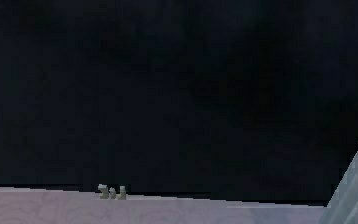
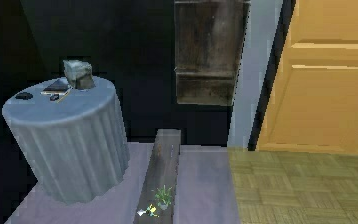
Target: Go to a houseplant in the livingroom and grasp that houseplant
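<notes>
at the slab's (image 2: 165, 158) near end: a small houseplant (image 2: 163, 194) by the rug (image 2: 202, 190)

low in the arm side view, just left of the middle, the houseplant is a small tuft of thin green leaves. it sits at the near end of a long grey-brown slab that runs up the picture toward the dark wall (image 2: 147, 60). whether the tuft stands on the slab or on the lilac rug around it cannot be told. just beside it, down and to the left, lies a pale fleck (image 2: 145, 211) with a touch of yellow, too small to name.

the state of the gripper's jaws cannot be told from these pictures, and neither can how the houseplant lies relative to them.

left of the slab, well apart from the plant, a round blue-grey table (image 2: 72, 150) with ribbed sides stands on the rug. on its top are a grey boxy thing (image 2: 79, 73) toward the back, a small pale thing (image 2: 55, 95) in front of it, and a dark flat thing (image 2: 25, 96) near the left rim. up on the wall hangs a brown wooden shelf unit (image 2: 209, 52). right of it come a white door frame (image 2: 249, 80) and an orange-brown panelled door (image 2: 322, 80). below the door the rug gives way to a wood floor (image 2: 302, 190).

ahead, the forward view has a broad dark surface (image 1: 177, 90) close in front. a pale strip of floor (image 1: 47, 205) runs along the bottom. a small grey thing (image 1: 112, 191) sits where the floor meets the dark surface, left of the middle, too small to name. a slanted blue-grey edge (image 1: 355, 195) rises at the lower right corner.
</notes>
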Motion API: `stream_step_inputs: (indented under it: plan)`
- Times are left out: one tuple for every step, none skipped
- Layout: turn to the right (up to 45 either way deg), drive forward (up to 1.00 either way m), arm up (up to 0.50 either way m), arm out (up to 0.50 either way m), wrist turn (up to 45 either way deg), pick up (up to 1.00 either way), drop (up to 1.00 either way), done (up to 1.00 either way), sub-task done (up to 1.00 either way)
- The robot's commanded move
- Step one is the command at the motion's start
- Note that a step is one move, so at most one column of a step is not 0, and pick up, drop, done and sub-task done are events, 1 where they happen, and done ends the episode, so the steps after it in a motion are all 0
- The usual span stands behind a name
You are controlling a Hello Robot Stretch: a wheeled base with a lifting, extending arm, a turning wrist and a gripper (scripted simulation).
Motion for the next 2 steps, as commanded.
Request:
stream_step_inputs:
  plan:
    - [0.0,0.00,0.00,0.46,0.0,0.00,0.00,0.00,0.00]
    - [0.0,0.00,0.00,0.00,45.0,0.00,0.00,0.00,0.00]
